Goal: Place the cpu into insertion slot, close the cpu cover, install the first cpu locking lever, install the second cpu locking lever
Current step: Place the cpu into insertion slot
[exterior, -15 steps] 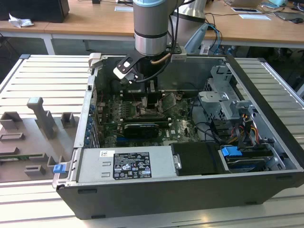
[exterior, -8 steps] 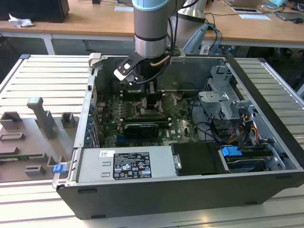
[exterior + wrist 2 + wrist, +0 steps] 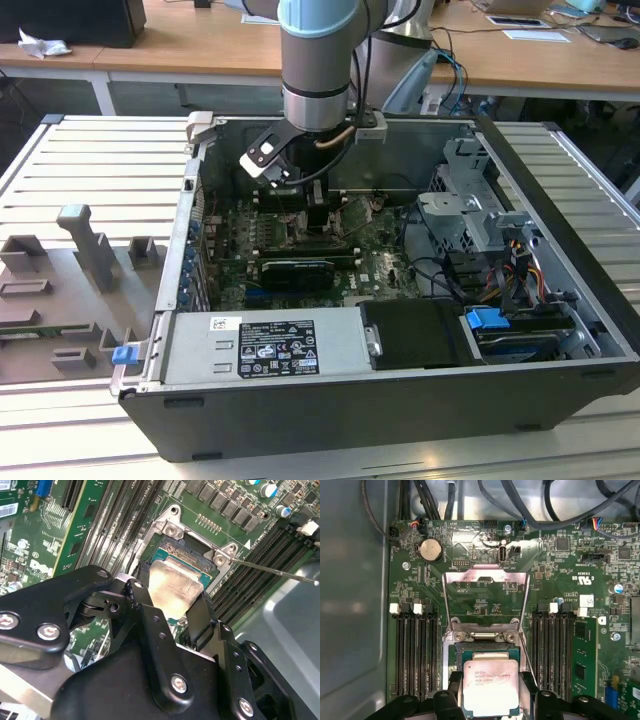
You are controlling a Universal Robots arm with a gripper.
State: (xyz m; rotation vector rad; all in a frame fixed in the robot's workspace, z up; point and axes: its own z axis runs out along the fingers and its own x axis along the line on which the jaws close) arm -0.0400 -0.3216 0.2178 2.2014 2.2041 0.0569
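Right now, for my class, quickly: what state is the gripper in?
Gripper: closed on the cpu, at the insertion slot.

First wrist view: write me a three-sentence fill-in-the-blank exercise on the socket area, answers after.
The thin silver hinged cpu cover is ___, not shut, lying back off the square dark insertion slot.
The pale silver square cpu sits between the two ___ of the black gripper.
Long black memory slots run along ___ sides of the slot.
Missing words: open; fingers; both.
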